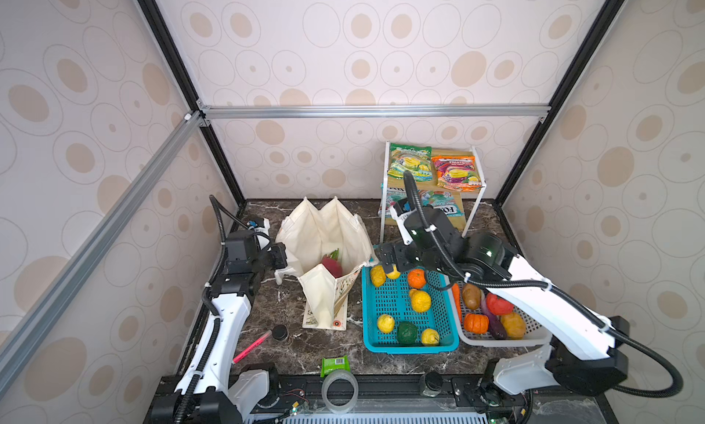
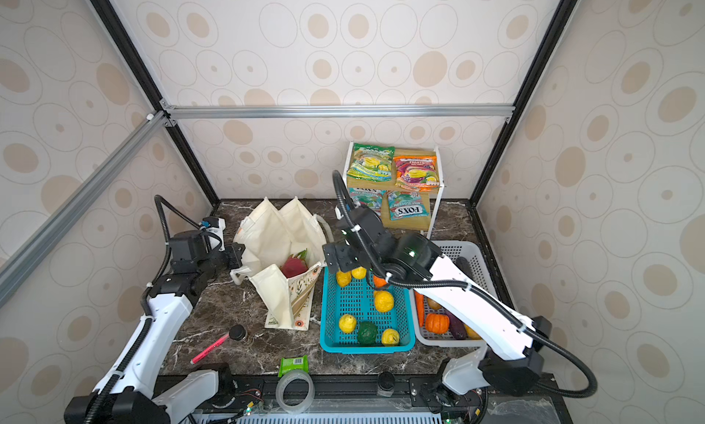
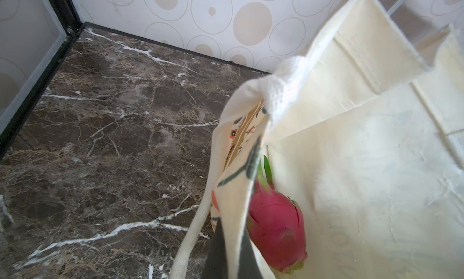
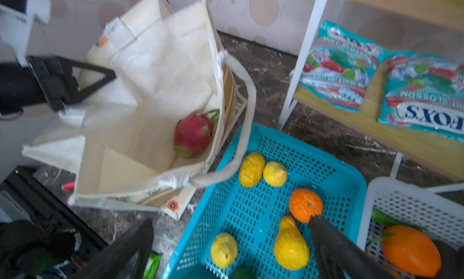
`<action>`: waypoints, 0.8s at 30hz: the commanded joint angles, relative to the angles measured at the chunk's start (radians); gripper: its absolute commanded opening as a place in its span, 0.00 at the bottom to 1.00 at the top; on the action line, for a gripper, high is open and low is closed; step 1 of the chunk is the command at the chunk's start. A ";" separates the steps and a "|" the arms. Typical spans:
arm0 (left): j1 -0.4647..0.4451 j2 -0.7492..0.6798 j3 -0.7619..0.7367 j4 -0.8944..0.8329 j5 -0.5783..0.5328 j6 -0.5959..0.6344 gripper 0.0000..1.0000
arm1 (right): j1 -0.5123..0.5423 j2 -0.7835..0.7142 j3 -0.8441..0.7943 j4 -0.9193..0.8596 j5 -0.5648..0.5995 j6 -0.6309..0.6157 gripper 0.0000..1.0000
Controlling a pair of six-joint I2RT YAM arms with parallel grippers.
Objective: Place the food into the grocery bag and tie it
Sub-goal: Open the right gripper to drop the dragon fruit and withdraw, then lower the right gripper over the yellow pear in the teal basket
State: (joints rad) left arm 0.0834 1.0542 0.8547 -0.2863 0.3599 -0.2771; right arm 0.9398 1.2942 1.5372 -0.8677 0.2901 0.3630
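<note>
The left gripper [image 1: 281, 255] is clamping the rim of the grocery bag [image 1: 324, 231], with the dragon fruit [image 1: 332, 265] just beyond it. The right gripper [image 4: 228, 230] is hovering wide open above the lemons [image 4: 275, 173].

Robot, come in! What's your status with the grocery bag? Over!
Left gripper shut on edge of grocery bag. Right gripper open above blue basket. Dragon fruit in bag, rest unpacked. Rope handle drapes over basket corner.

Pink pen [image 1: 251, 346] just beside black-capped jar [image 1: 280, 332], tape roll [image 1: 340, 406] at front rail, blue basket [image 1: 412, 346] beside white basket [image 1: 496, 342]
</note>
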 commanded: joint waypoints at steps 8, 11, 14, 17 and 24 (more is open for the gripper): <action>0.004 0.026 0.006 0.120 0.008 -0.007 0.00 | -0.087 -0.263 -0.554 0.176 0.050 0.131 1.00; 0.004 -0.011 -0.036 0.152 0.010 -0.004 0.00 | -0.088 -0.267 -0.624 0.174 0.100 0.168 1.00; 0.003 -0.046 -0.077 0.177 -0.006 0.006 0.00 | -0.091 -0.249 -0.662 0.186 0.120 0.183 1.00; 0.003 -0.061 -0.107 0.207 -0.002 0.023 0.00 | -0.100 -0.206 -0.663 0.202 0.119 0.182 1.00; 0.003 -0.085 -0.138 0.215 -0.014 0.038 0.00 | -0.148 -0.078 -0.609 0.243 0.066 0.160 1.00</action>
State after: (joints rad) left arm 0.0834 1.0000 0.7292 -0.1093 0.3531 -0.2687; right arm 0.8162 1.1820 0.8902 -0.6521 0.3698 0.5186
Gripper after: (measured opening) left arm 0.048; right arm 0.996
